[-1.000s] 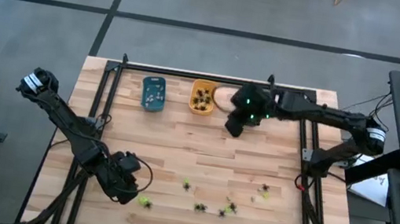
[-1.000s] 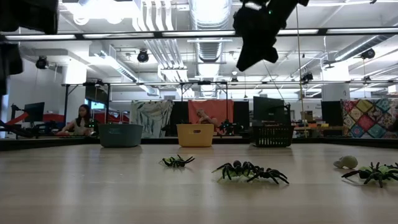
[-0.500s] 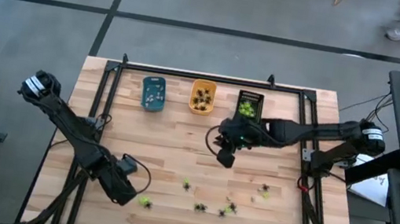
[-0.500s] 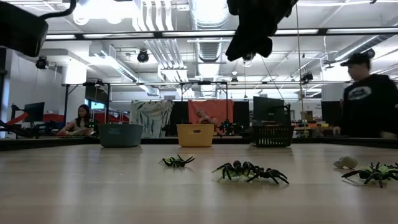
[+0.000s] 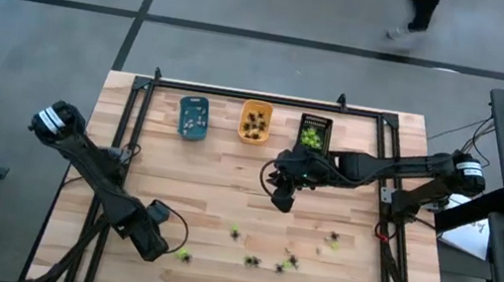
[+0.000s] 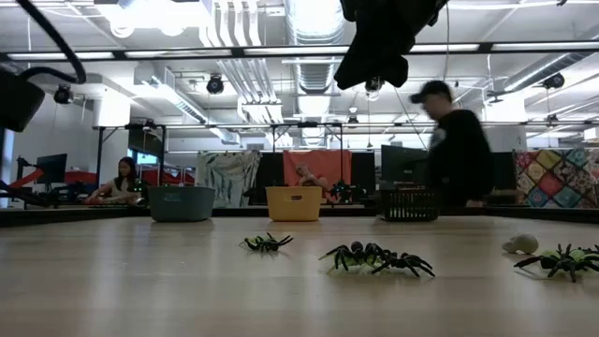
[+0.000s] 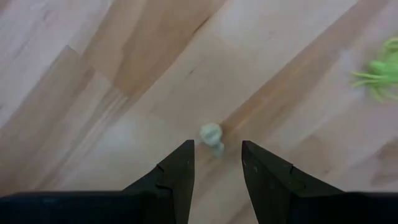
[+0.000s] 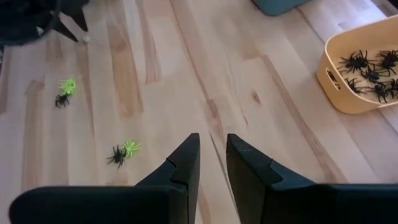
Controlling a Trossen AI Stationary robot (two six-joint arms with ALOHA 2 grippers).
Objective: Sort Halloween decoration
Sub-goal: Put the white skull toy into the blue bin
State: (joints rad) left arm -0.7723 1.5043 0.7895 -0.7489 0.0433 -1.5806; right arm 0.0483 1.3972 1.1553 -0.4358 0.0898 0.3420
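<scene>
Hanging low over the near left part of the table, the left claw has its two fingers parted, with a small pale figure lying on the wood just in front of the gap; nothing is gripped. In the high view this claw is close beside a yellow-green figure, which also shows at the edge of the left wrist view.

The right claw is held above the middle of the table, well clear of the wood. Its fingers stand with a narrow gap and there is nothing between them, so it is released.

Most loose figures lie along the near side of the table: black ones and yellow-green ones, some in pairs touching each other. In the low view a black spider and a larger dark cluster stand on the wood.

At the far side three trays stand in a row: a blue tray, an orange tray with black figures inside, and a black tray with green ones. What the blue tray holds looks pale, but I cannot be sure.

A person is in the room behind the table.
</scene>
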